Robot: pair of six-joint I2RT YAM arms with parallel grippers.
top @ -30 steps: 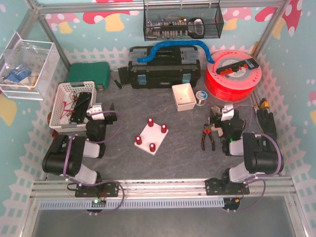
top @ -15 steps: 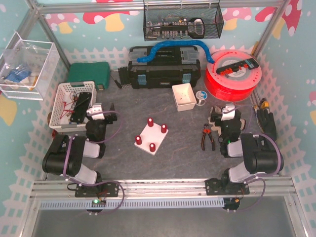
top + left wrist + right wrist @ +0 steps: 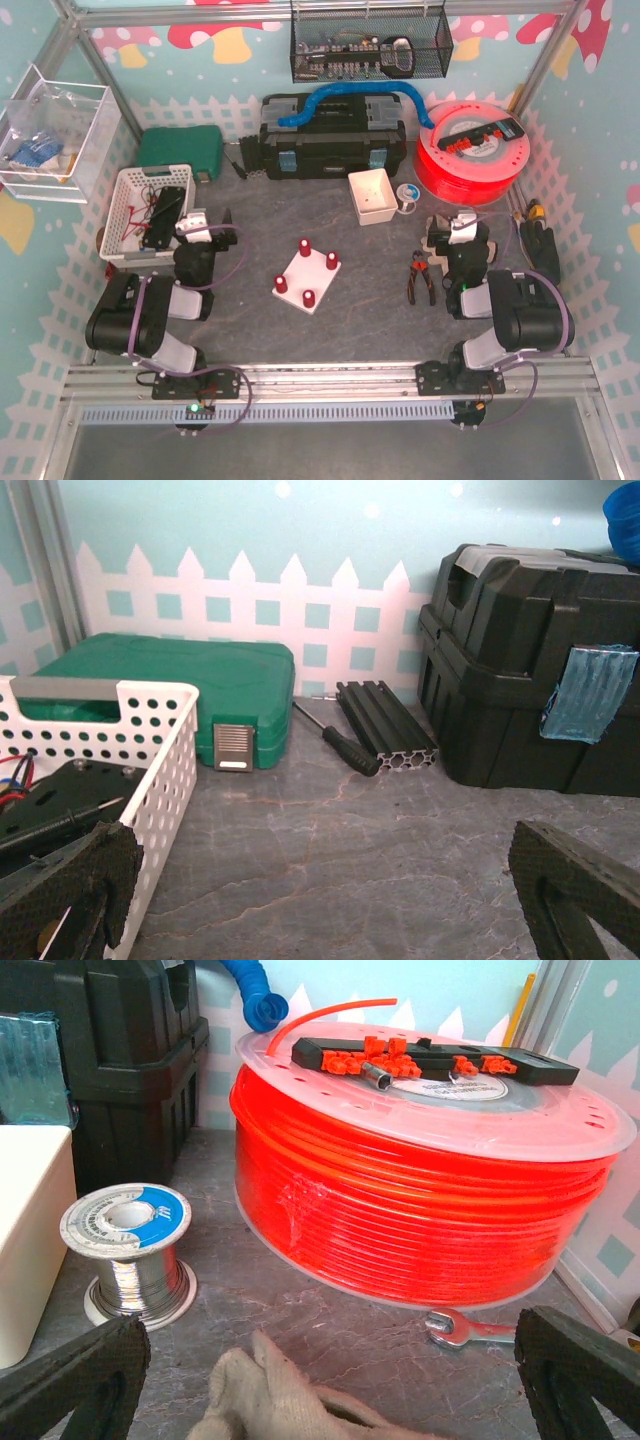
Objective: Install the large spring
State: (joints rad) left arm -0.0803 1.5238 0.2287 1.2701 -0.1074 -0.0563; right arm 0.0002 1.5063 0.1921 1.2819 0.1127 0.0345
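Note:
A white base plate [image 3: 308, 277] with four red pegs [image 3: 305, 247] lies mid-table between the arms. No large spring shows in any view. My left gripper [image 3: 208, 215] is open and empty, low over the table beside the white basket [image 3: 130, 205]; in the left wrist view [image 3: 330, 905] its black fingers [image 3: 70, 890] stand wide apart over bare table. My right gripper [image 3: 447, 222] is open and empty, facing the red filament spool [image 3: 470, 150]; in the right wrist view [image 3: 330, 1385] a cloth glove [image 3: 270, 1400] lies between its fingers [image 3: 75, 1370].
Black toolbox [image 3: 333, 135] and green case [image 3: 180, 150] stand at the back. White box [image 3: 372, 195] and wire spool [image 3: 132, 1250] are right of centre. Pliers [image 3: 420, 275] lie by the right arm. A wrench [image 3: 470, 1328] lies in front of the red spool. Screwdriver [image 3: 340, 738] and black rail [image 3: 385, 725] lie near the toolbox.
The right gripper has shifted slightly toward the red spool. The left arm has not moved.

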